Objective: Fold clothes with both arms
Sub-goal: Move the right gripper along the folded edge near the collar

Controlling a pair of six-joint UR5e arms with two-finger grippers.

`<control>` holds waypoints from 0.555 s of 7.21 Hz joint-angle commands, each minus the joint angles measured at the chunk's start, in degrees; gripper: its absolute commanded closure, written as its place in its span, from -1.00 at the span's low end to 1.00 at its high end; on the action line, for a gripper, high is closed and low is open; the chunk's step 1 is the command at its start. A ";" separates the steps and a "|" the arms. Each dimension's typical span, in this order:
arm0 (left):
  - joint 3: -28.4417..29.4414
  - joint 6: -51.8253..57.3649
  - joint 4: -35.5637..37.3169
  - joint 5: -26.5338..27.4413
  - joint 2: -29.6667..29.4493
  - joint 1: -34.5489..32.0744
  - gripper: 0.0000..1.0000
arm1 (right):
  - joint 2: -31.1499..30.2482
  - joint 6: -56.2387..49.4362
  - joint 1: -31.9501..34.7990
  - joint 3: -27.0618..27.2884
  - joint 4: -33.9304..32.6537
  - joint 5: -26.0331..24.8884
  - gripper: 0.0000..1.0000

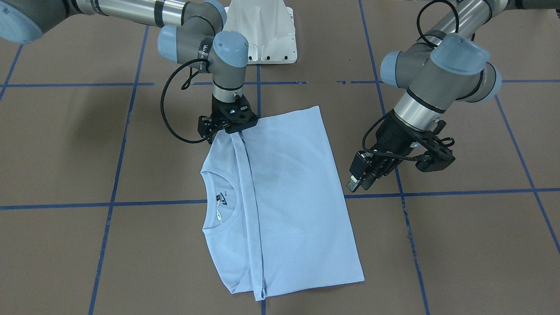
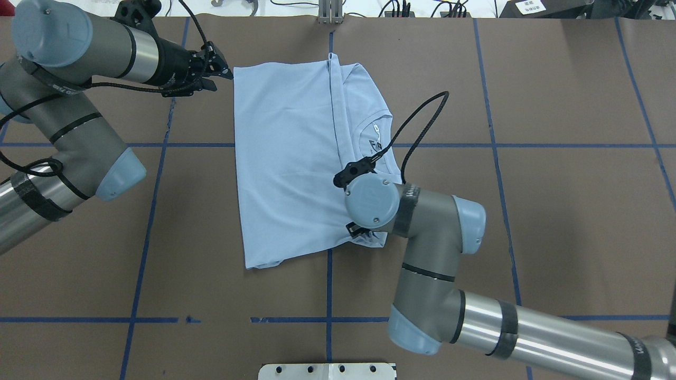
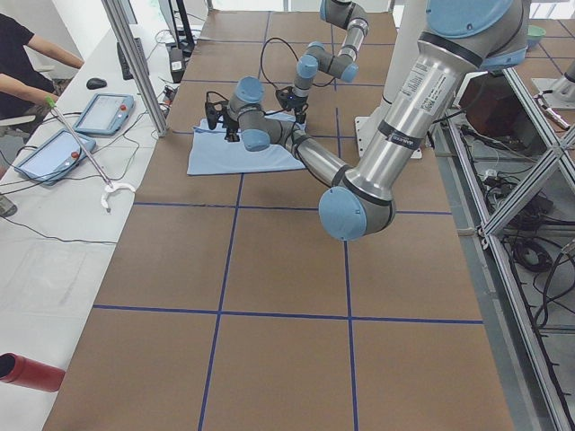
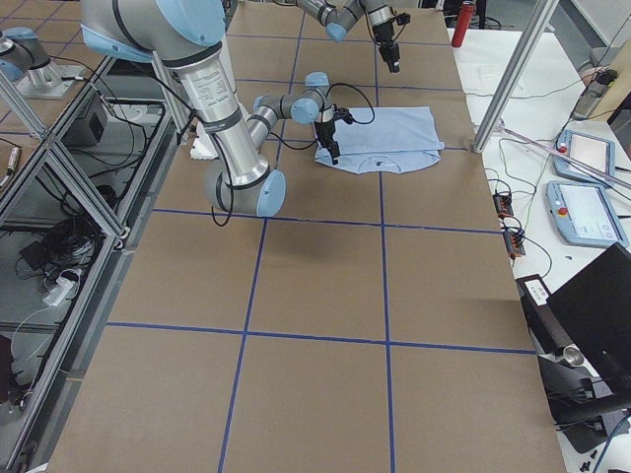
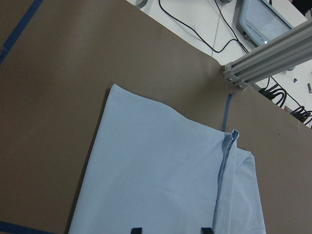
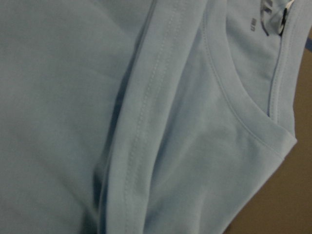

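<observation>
Mid-fold: the light blue T-shirt (image 1: 288, 188) lies folded lengthwise on the tabletop (image 1: 459, 245).
The left end effector (image 1: 358, 181) hovers open beside it. The right end effector (image 1: 227, 127) sits low at the fold's end, its grip hidden. Next, probably a crosswise fold.

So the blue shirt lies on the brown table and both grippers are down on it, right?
Not quite. Only the right gripper is down at the shirt, at one edge. The left gripper hangs off to the side, over bare table; the front-facing view shows it. The shirt is blue and lies on the brown table.
</observation>
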 commanded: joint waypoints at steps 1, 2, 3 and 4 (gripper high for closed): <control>-0.26 -0.68 0.03 -0.01 -0.03 0.00 -0.03 | -11.38 -6.74 3.24 9.91 0.14 1.12 -0.90; -0.17 -0.68 0.03 -0.01 0.06 0.00 -0.03 | -13.27 -6.75 3.41 12.22 -0.29 1.12 -0.90; 0.09 -0.60 0.03 0.08 0.06 0.00 -0.03 | -15.90 -6.75 3.50 13.03 -0.21 0.77 -0.90; 0.18 -0.59 0.03 0.08 0.06 0.00 -0.03 | -17.84 -7.09 4.81 13.21 0.40 1.20 -0.90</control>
